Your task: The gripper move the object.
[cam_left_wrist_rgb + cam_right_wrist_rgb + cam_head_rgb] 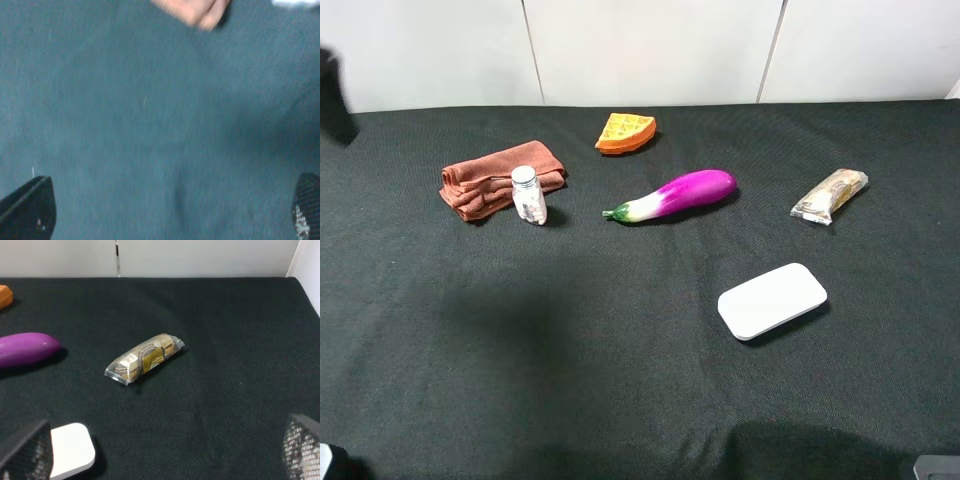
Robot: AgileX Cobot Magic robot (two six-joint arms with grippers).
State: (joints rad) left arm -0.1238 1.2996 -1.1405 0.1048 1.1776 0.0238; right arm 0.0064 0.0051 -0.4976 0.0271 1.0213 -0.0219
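Note:
The object, a small clear jar [528,195] with a white cap and pale contents, stands upright on the black cloth against the front of a folded brown towel [500,178]. In the blurred left wrist view my left gripper [167,215] is open over bare cloth, with its dark fingertips [27,210] far apart and nothing between them. The towel's edge [192,10] shows ahead of it. The jar cannot be made out in that view. My right gripper [165,450] is open too, high over the cloth near the white box [72,450].
An orange waffle piece [626,132] lies at the back, a purple eggplant [675,195] in the middle, a wrapped snack bar [830,195] at the right and a flat white rounded box [772,300] nearer the front. A dark shape [332,95] stands at the far left edge.

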